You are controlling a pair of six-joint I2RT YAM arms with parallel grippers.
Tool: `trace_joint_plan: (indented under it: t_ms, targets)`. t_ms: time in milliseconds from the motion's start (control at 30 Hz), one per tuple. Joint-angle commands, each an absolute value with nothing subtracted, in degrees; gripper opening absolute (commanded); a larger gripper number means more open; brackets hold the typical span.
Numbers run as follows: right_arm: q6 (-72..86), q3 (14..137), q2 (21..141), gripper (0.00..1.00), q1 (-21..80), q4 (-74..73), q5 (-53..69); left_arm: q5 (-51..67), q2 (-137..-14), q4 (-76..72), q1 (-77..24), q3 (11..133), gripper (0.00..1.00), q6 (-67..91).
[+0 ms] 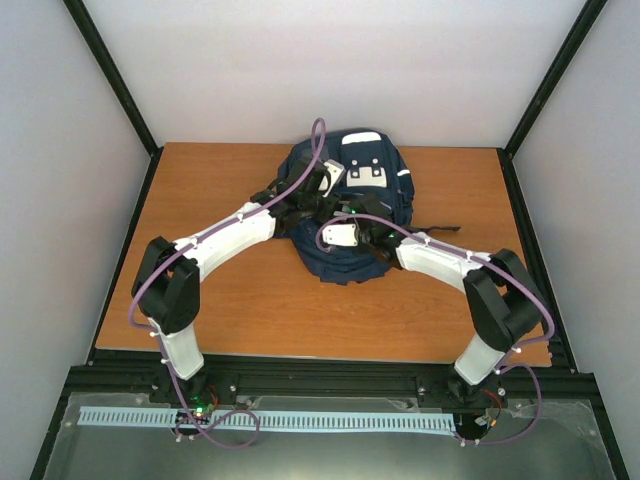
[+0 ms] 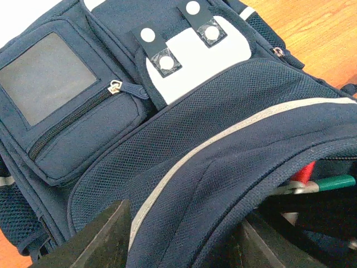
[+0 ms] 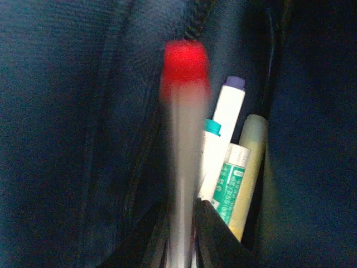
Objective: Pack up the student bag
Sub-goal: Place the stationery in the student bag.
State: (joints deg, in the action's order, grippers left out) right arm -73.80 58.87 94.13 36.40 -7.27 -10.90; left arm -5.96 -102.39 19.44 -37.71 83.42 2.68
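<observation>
Student bag (image 1: 340, 265) lies flat at the middle of the wooden desk (image 1: 220, 190), toward its far side, with both arms reaching in over it. Seen from the left wrist, the front faces up: a white patch (image 2: 195, 61) with dark tabs and round snaps, a zipped pocket (image 2: 83, 128) beside it with a metal zip pull (image 2: 115, 86), and a greyish window panel (image 2: 47, 75) above that pocket. A pale grey stripe (image 2: 223, 137) curves across the mesh panel. Left hand (image 2: 184, 229) is raised on the bag's upper rim. Its two dark fingers (image 2: 100, 237) stand either side of a raised fold of navy fabric and grip it, so the mouth of the bag gapes to the right. Red and green items show in that gap, too cut off to name from this view. Right hand (image 3: 181, 234) is down inside the opening, jaws just opening around the thin shaft of a red-capped pen (image 3: 183, 67), which stands upright and blurred. Just beside it, upright against the dark lining: a white marker with a purple cap (image 3: 230, 106), a teal-capped one (image 3: 211, 127), a green-labelled tube (image 3: 230, 178), and a pale yellow stick (image 3: 251, 151), all packed close and touching.
</observation>
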Motion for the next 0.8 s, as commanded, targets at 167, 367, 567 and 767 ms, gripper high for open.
trace_joint_plan:
  t_ms: [167,367,567,767]
  targets:
    - [-69.77,62.08,96.84,0.29,36.59,2.35,-17.21,-6.6,-102.13,17.94,-36.5,86.97,0.47,3.91]
    - [-66.85,60.87,93.19,0.32,36.5,-1.22,-15.61,-6.59,-101.95,18.15,-36.54,86.97,0.47,3.87]
    - [-62.25,58.67,86.53,0.34,36.48,-7.9,-11.0,-6.31,-101.86,18.31,-36.56,87.04,0.47,3.95]
    - [-56.96,57.33,79.29,0.35,36.56,-16.02,-4.69,-6.01,-102.21,17.93,-36.56,85.34,0.47,5.09]
